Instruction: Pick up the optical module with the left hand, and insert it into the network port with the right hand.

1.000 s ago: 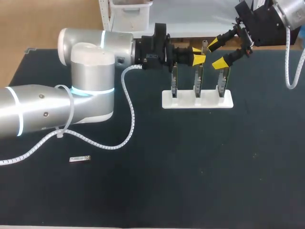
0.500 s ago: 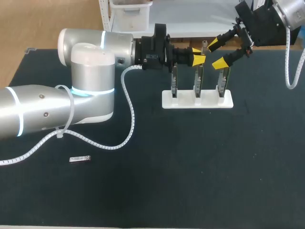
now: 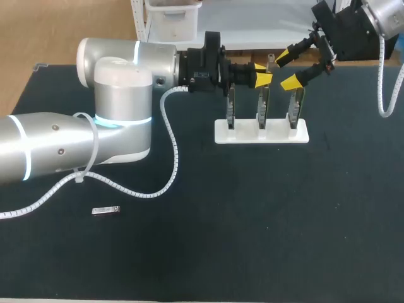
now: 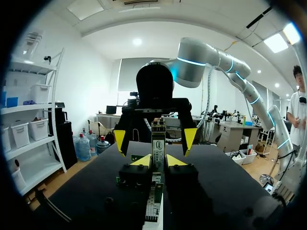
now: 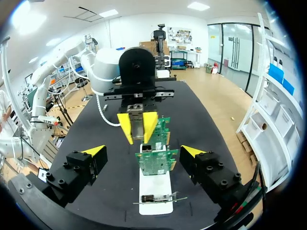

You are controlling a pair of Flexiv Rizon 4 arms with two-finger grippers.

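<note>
Optical module (image 4: pixel 157 143) stands upright, pinched in our left end effector (image 3: pixel 263 72) over the cards (image 3: pixel 295 108). Our right end effector (image 3: pixel 292 67), spread, seems just beside it.

Head view: the left gripper (image 3: pixel 262 72) covers most of the optical module (image 3: pixel 271 60) — only a grey stub shows, and contact with the middle card (image 3: pixel 262 104) can't be judged. The network port is too small to make out on any card. Small silver piece (image 3: pixel 105 210): too small to identify. Right arm (image 3: pixel 363 25) is cut off at the edge. Right wrist view: the nearest card (image 5: pixel 156 160) hides most of the two behind — only slivers show.
</note>
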